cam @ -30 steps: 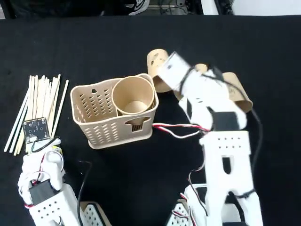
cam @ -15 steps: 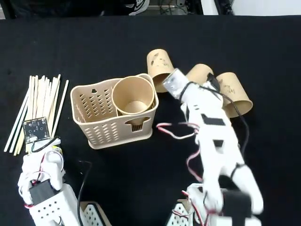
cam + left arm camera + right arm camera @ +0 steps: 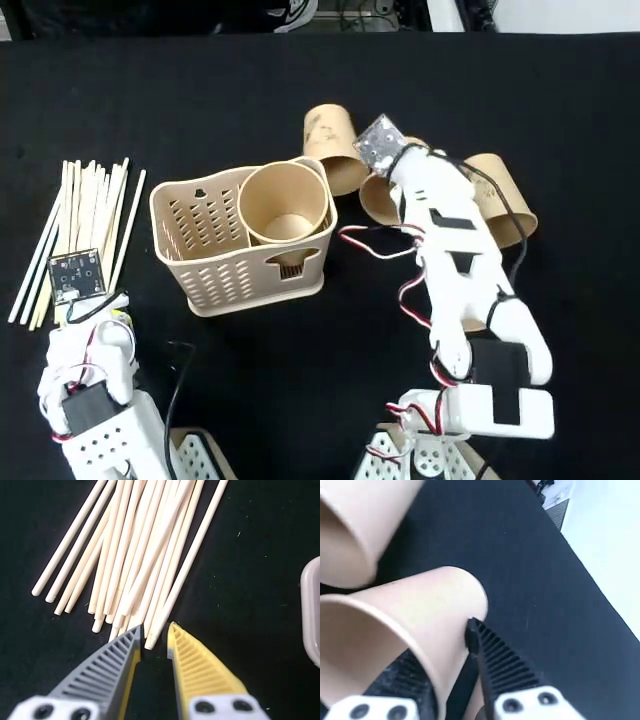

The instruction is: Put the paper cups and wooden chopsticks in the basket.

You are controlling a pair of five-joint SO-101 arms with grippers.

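As right pincer (image 3: pixel 445 642) clamps its wall, paper cup (image 3: pixel 405 610) lies sideways

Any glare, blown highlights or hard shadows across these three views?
High view: even light, no glare on the black tablecloth. Left wrist view: the pale wooden chopsticks are evenly lit and cast no visible shadow on the cloth. Right wrist view: the white area beyond the table edge looks washed out, almost featureless.
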